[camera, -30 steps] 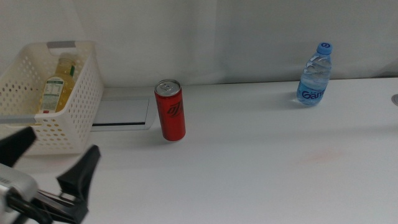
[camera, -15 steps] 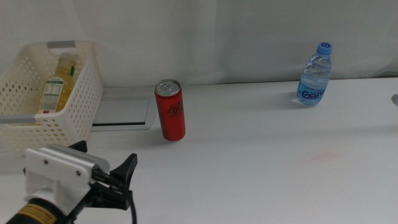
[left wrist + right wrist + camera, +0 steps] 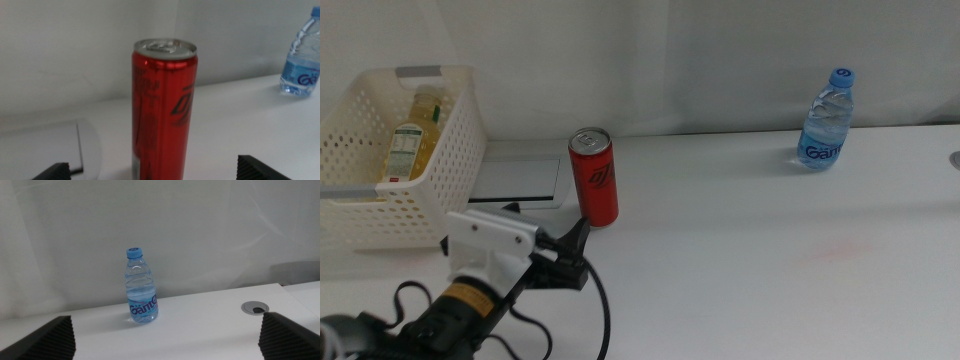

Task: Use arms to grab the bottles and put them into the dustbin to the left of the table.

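A slim red aluminium can (image 3: 594, 177) stands upright on the wide white tabletop (image 3: 770, 250), just right of the flat grey rectangular panel (image 3: 515, 181) set into it, as the left arm's black two-jawed gripper (image 3: 548, 236) points at it from the near side, its jaws spread wide and holding nothing. The middle view alone takes in the white perforated plastic basket (image 3: 420, 200) at the table's left end, where a yellow-juice bottle with a white cap (image 3: 412, 135) lies tilted inside. The left wrist view shows what the overhead angle cannot: the can (image 3: 163, 110) fills the space between the two dark jaw tips, which sit well apart on either side without touching it, and its silver pull-tab lid is plain to see. The right arm does not appear in the middle view; its wrist camera shows the right gripper (image 3: 167, 337) with jaws opened wide, facing a small clear plastic water bottle with a blue cap and blue label (image 3: 141, 285) that stands upright near the table's far edge, with a round grey cable grommet (image 3: 255, 307) to one side of it. Counted across the views: one can, one water bottle, one juice bottle, one basket, two grippers.
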`<state>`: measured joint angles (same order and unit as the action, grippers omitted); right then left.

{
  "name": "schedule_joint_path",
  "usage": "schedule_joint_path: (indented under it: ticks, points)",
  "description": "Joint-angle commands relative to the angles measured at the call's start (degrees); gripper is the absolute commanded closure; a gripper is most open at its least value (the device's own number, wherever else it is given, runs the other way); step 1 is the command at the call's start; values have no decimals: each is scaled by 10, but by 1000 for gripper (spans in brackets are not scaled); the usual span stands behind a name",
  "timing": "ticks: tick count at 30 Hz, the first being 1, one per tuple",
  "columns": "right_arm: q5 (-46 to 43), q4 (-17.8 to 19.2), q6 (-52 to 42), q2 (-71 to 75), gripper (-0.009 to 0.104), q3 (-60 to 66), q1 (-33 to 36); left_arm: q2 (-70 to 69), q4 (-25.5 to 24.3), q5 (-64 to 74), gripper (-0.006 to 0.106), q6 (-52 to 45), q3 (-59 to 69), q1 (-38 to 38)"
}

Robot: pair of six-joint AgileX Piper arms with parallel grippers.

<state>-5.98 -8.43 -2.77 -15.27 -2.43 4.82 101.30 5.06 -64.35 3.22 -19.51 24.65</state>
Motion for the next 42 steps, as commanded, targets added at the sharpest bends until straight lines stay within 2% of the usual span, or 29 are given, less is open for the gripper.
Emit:
schedule_joint_path:
  ticks: [1,17,27,30,33,34,36,38,39,42]
  points:
    - [-8,3,-2,1,-8,3,-2,23,-4,-14,14,11,-31,5]
    - [-8,3,-2,1,-8,3,-2,142,-4,90,15,10,-226,5]
    - [-8,3,-2,1,-8,3,-2,190,-3,131,15,15,-298,5]
    - [-8,3,-2,1,-8,3,-2,197,-3,152,19,15,-315,5]
    - [-8,3,-2,1,-8,3,-2,200,-3,158,33,15,-321,5]
    - [-8,3,-2,1,-8,3,-2,200,-3,159,42,15,-322,5]
    - [-8,3,-2,1,-8,3,-2,200,-3,166,66,15,-323,5]
    - [-9,3,-2,1,-8,3,-2,200,-3,176,95,15,-323,5]
    - [-9,3,-2,1,-8,3,-2,200,-3,181,103,15,-324,5]
    - [-10,3,-2,1,-8,3,-2,200,-3,191,103,13,-323,5]
